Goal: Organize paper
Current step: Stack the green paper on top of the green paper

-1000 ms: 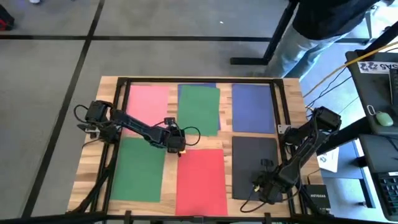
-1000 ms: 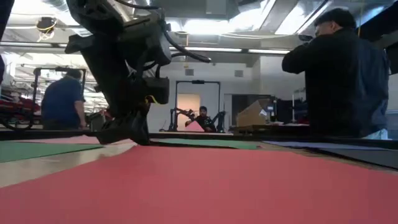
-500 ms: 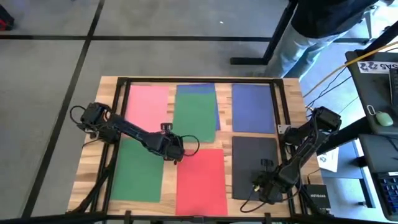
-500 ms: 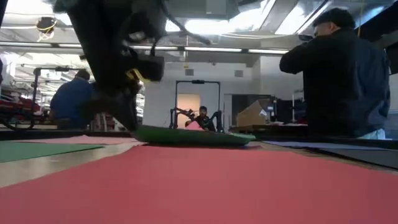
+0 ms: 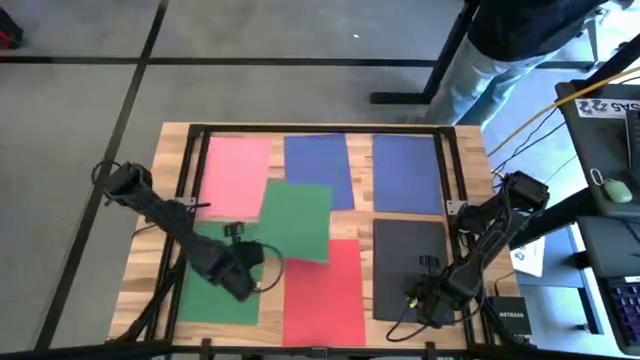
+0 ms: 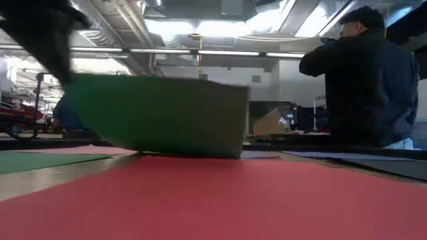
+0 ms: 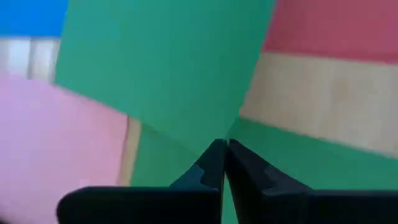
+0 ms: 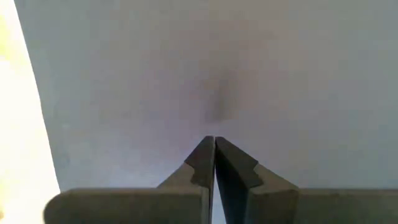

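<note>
Now that the left gripper [image 5: 245,262] has pulled back toward the lower left of the high view, the green sheet [image 5: 296,220] it pinches by a corner has come off the blue sheet [image 5: 316,161] at top centre, where it lay a second ago, and it hangs tilted in mid-frame, over the gap between the pink sheet [image 5: 237,165] and the red sheet [image 5: 324,290], one corner overlapping the red! In the left wrist view the fingers are closed tight on that corner [image 7: 214,144], with the second green sheet [image 7: 298,162] spread on the table beneath. In the low view the lifted sheet [image 6: 157,115] stands up like a wall, its lower edge touching the table along most of its length. What does it mean? The blue one is uncovered, and the carried green looks bound for its twin [image 5: 222,290] at lower left, so like colours appear to be getting stacked; that drop is not yet made. The right gripper [image 5: 428,296] sits at lower right over the black sheet [image 5: 410,255], fingers pressed together on that dark surface [image 8: 214,144]; whether they grip it I cannot tell. Another navy sheet [image 5: 406,172] lies at upper right, untouched.
</note>
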`<control>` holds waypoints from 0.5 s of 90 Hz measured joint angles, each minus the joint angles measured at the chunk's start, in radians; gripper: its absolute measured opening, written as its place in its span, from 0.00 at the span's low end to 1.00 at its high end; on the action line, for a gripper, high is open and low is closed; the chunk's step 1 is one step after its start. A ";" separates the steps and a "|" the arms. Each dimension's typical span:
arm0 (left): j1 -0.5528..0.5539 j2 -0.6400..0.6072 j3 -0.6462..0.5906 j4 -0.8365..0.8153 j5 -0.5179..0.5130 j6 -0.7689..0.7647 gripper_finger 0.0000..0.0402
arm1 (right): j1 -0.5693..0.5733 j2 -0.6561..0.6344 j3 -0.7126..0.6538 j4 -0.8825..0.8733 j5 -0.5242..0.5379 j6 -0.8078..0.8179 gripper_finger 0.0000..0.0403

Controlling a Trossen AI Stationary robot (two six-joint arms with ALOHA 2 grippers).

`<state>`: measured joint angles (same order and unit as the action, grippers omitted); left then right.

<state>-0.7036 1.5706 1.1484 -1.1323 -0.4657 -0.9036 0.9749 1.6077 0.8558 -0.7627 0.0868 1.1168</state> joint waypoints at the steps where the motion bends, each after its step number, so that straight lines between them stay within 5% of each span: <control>1: -0.010 0.000 0.000 -0.009 0.004 -0.016 0.00 | 0.000 0.000 0.000 0.000 0.000 0.000 0.00; 45: -0.417 0.003 0.000 -0.098 0.268 -0.654 0.00 | 0.000 0.000 0.000 0.002 0.000 0.000 0.00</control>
<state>-1.1205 1.5735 1.1484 -1.2300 -0.1980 -1.5579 0.9749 1.6077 0.8558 -0.7610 0.0866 1.1168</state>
